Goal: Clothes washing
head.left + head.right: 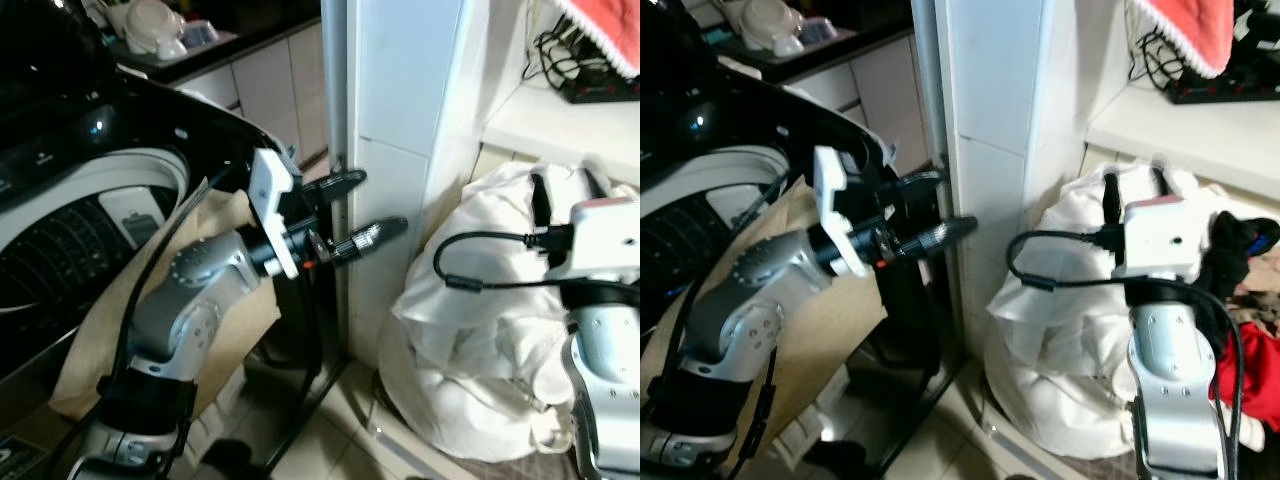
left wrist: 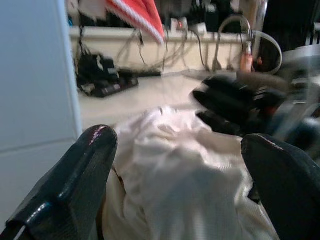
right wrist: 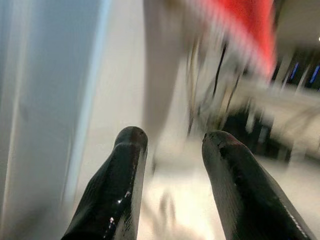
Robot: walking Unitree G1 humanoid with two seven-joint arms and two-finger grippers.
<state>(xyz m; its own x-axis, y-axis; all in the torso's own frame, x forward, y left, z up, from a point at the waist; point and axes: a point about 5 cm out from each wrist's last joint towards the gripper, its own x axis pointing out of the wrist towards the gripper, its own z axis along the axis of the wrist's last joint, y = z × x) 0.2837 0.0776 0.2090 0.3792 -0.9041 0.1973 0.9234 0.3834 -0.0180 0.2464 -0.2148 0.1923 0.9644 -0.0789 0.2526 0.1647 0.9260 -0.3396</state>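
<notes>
A large white bundle of laundry (image 1: 470, 330) sits on the floor against the tiled pillar (image 1: 400, 90). The black top-loading washing machine (image 1: 90, 150) stands at my left, its drum (image 1: 50, 260) open. My left gripper (image 1: 380, 201) is raised between the machine and the pillar, open and empty, its fingers (image 2: 75, 190) pointing toward the bundle (image 2: 175, 175). My right gripper (image 1: 1133, 175) hovers over the top of the bundle, open, with nothing between its fingers (image 3: 125, 185). A dark garment (image 1: 1230, 250) and a red one (image 1: 1252, 370) lie to the right of the bundle.
A red cloth (image 1: 1185, 30) hangs over a white ledge (image 1: 1200, 135) that carries a power strip and cables (image 1: 590, 75). A brown cardboard sheet (image 1: 110, 320) leans against the washer. A kitchen counter (image 1: 190, 55) with dishes lies beyond the machine.
</notes>
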